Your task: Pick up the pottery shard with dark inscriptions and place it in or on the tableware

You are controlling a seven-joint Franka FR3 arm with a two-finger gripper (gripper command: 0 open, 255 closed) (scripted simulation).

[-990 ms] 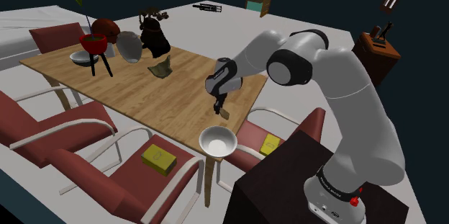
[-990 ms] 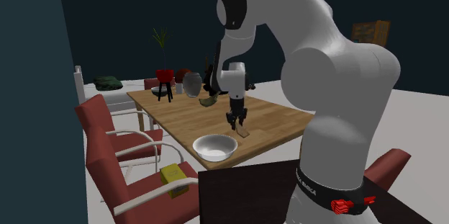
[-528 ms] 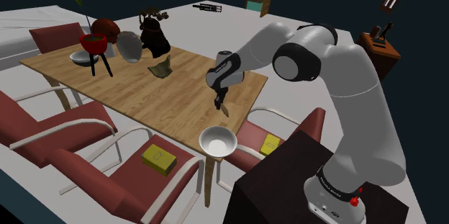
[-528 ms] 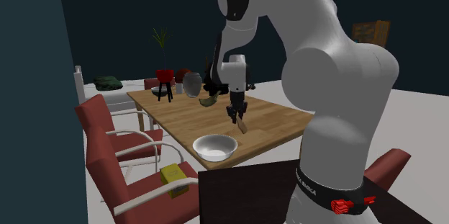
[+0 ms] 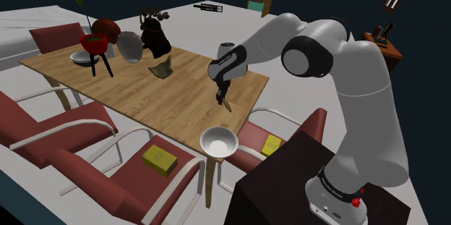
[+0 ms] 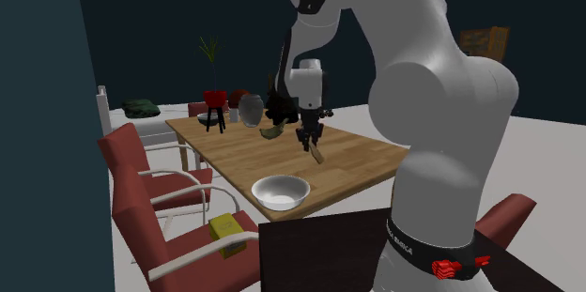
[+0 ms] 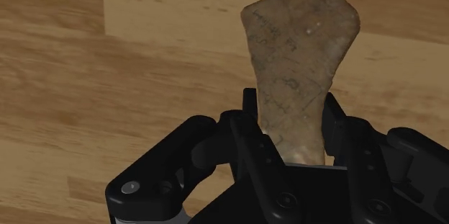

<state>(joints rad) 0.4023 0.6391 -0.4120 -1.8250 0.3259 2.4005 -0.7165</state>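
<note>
Tan pottery shard [image 7: 298,57]: matt, mottled, rough-ish, w/ faint dark marks. table [image 5: 137,90]: wood, plank grain visible, low sheen. gripper [image 7: 289,111]: black, matt, smooth. bowl [image 5: 218,142]: white, smooth, slight gloss. chairs [image 5: 43,126]: dull red seats, pale smooth frames. arm [image 5: 361,100]: white, smooth, soft sheen.

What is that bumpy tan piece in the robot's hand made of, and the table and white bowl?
The piece looks like fired clay or stone: matte, mottled tan, with faint dark marks and broken-looking edges. The table looks wooden: light planks with grain streaks. The bowl is plain smooth white; maybe ceramic, but that's unclear.
</note>
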